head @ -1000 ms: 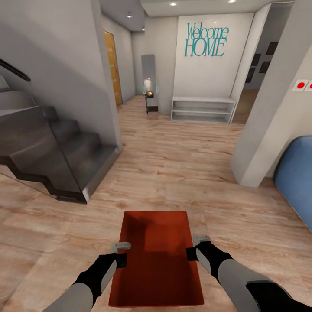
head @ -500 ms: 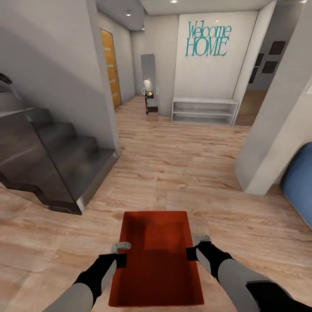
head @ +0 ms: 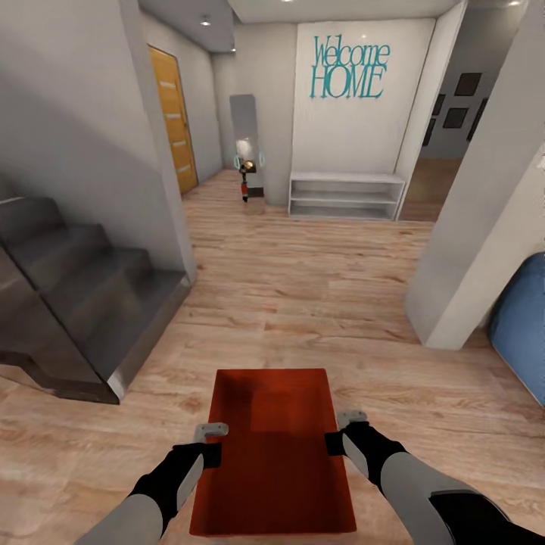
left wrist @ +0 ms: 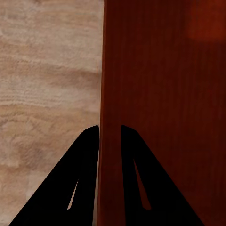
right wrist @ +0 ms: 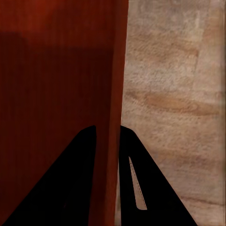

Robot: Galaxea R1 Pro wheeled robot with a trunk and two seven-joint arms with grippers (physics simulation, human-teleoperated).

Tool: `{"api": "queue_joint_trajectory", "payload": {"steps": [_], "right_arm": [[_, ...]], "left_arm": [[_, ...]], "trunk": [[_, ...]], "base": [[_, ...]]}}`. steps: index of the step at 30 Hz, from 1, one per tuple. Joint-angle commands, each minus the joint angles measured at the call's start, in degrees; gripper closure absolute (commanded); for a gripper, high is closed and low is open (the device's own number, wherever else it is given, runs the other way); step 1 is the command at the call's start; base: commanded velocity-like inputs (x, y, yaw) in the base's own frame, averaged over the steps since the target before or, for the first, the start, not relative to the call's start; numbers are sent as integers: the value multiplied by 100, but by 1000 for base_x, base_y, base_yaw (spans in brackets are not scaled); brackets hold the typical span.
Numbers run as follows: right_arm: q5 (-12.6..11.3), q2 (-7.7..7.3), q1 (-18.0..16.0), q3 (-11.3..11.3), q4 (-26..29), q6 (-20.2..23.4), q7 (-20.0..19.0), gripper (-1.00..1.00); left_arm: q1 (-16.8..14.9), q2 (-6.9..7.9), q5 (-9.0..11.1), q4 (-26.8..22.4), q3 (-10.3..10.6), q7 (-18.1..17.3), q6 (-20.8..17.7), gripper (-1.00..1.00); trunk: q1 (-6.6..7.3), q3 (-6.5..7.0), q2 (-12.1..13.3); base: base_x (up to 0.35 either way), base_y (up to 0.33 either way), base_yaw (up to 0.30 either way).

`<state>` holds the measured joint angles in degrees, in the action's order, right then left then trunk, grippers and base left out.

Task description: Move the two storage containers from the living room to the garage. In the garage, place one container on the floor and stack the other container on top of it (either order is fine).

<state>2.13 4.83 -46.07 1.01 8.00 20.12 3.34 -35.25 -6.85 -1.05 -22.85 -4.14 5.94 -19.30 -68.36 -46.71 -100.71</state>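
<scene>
**One bin in hand, garage not yet in sight**

The left gripper [head: 214, 442] pinches the left long wall of a red-orange storage container [head: 276, 446], one finger inside and one outside; the right gripper [head: 342, 430] clamps the right wall the same way. The bin hangs level, low at 6 o'clock, over the light wood-plank floor [head: 303, 303]. Dark stairs [head: 76, 295] sit at 9 o'clock, a white shelf [head: 344, 195] under the "Welcome HOME" lettering [head: 350, 70] at 12, a blue sofa edge [head: 522, 325] at 3. By my judgement, carrying is underway; the second bin and stacking remain.
</scene>
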Motion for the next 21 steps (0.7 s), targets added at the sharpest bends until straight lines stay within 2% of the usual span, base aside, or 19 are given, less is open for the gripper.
{"api": "queue_joint_trajectory", "payload": {"steps": [1,9,21], "right_arm": [[-125,0,-7,330,26,27,-7,100],[-125,0,-6,330,26,27,-8,100],[-125,0,-7,330,26,27,-8,100]], "left_arm": [[4,105,167,8,115,-31,-92,100],[3,105,167,8,115,-31,-92,100],[2,105,168,8,115,-31,-92,100]], "trunk": [[-3,-5,-2],[-3,-4,-2],[-3,-4,-2]], "base": [[348,0,-138],[348,0,-113],[348,0,-14]]}}
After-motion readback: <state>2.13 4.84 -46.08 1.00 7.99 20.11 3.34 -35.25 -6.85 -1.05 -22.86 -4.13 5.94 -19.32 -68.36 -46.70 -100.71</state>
